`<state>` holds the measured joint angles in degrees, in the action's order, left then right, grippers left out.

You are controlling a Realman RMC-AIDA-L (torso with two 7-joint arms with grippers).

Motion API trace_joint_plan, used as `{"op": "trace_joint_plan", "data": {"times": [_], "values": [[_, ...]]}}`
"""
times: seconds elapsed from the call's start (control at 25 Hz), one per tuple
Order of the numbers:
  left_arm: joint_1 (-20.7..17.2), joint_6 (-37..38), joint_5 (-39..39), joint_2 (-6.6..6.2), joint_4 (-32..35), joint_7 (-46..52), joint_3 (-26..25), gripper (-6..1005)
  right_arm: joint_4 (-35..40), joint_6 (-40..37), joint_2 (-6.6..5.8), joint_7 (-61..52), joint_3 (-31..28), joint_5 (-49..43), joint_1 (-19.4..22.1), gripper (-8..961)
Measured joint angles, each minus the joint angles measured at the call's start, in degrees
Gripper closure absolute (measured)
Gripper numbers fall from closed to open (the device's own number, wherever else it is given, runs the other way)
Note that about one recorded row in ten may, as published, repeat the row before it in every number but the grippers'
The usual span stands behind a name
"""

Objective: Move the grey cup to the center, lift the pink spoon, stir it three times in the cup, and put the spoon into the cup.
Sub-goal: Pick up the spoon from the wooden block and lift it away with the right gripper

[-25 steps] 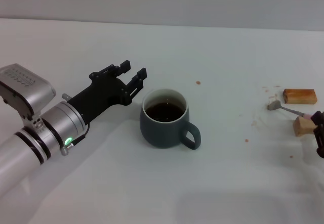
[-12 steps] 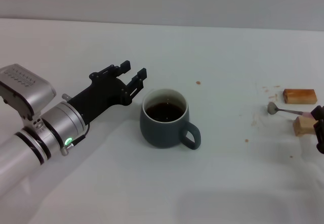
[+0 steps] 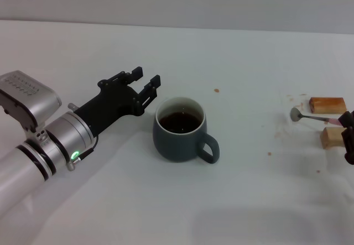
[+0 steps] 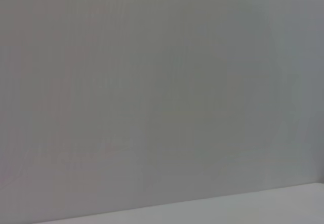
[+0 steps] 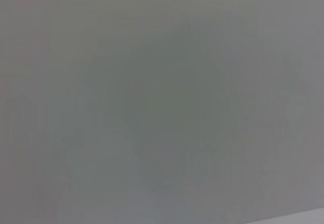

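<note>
While the head view is showing the grey cup [image 3: 180, 129] sitting near the middle of the tabletop [image 3: 232, 62], with its handle pointing to the near right and dark liquid inside, the left hand [image 3: 145, 84] is hovering just beside its far-left rim, fingers spread and gripping nothing. Far to the right, the pink spoon [image 3: 311, 118] is being held off the tabletop, its small metal bowl pointing left and its pink handle running into the right hand [image 3: 348, 137] at the picture's edge; that hand is mostly cut off, so I cannot tell how its fingers are set. Judging by looks, the spoon is light, stiff and thin, likely slippery at the metal neck, so the handle is the better place to hold. The cup seems heavy, hard and spillable. Two brown blocks [image 3: 327, 105] are lying just beside the spoon, with crumbs scattered around. The left hand beside the rim could be crowding the spoon's way in.

Neither the left wrist view nor the right wrist view is showing anything but a blank grey surface.
</note>
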<state>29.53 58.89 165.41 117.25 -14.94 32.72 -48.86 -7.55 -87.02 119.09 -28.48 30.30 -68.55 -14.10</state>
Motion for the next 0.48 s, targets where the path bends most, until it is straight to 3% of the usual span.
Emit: {"op": "trace_joint_plan", "data": {"times": [0.48], "values": [[0.00, 0.00, -0.02, 0.00, 0.00, 0.04, -0.01, 527, 0.00, 0.00, -0.07, -0.50, 0.30, 0.00, -0.60, 851]]}}
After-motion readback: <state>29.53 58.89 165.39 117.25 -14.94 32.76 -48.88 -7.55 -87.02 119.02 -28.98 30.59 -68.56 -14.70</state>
